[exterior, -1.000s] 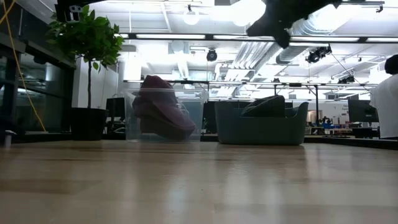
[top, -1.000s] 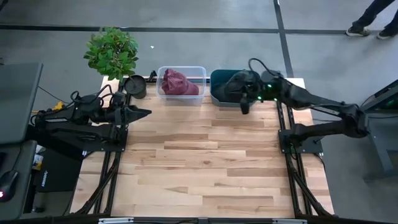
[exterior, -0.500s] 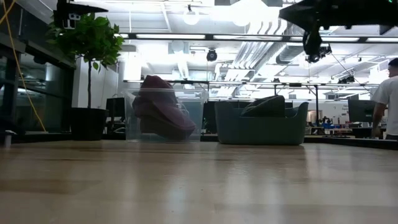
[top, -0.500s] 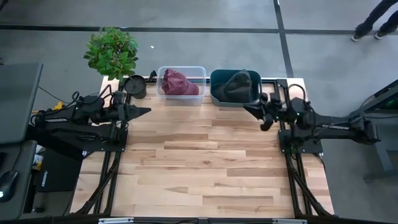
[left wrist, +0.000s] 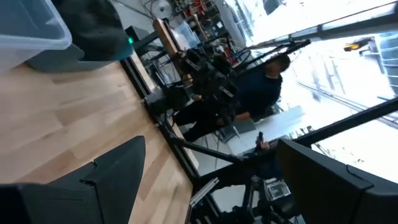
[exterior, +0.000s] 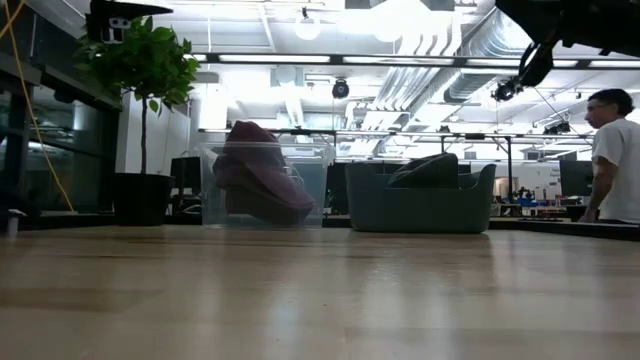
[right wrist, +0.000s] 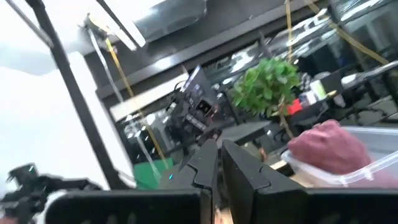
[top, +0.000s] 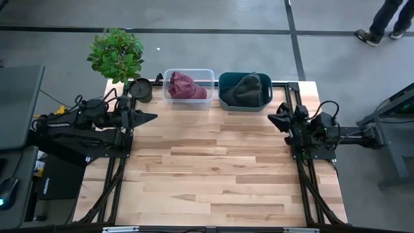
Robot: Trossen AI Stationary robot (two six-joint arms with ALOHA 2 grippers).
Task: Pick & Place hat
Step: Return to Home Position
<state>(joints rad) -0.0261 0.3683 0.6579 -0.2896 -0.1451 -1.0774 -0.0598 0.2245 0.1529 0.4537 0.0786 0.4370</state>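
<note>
A dark grey hat [top: 246,88] lies inside the teal bin [top: 223,97] at the table's far edge; its crown rises above the rim in the low view [exterior: 428,168]. Left of it, a maroon hat [top: 184,85] fills a clear bin [top: 208,73]. My right gripper [top: 274,119] hangs shut and empty over the table's right side, nearer than the teal bin; the right wrist view shows its fingers [right wrist: 239,167] almost together. My left gripper [top: 154,117] waits shut over the left side, pointing right.
A plant [top: 116,53] in a black pot [top: 141,90] stands at the far left corner. The wooden table top [top: 207,168] stretches bare from the bins to the near edge. A person [exterior: 612,150] stands beyond the table's right side.
My right gripper has drawn back from above the teal bin toward the table's right edge and a little toward the near side. The dark grey hat stays in the teal bin. A person has walked into the low view on the right.
</note>
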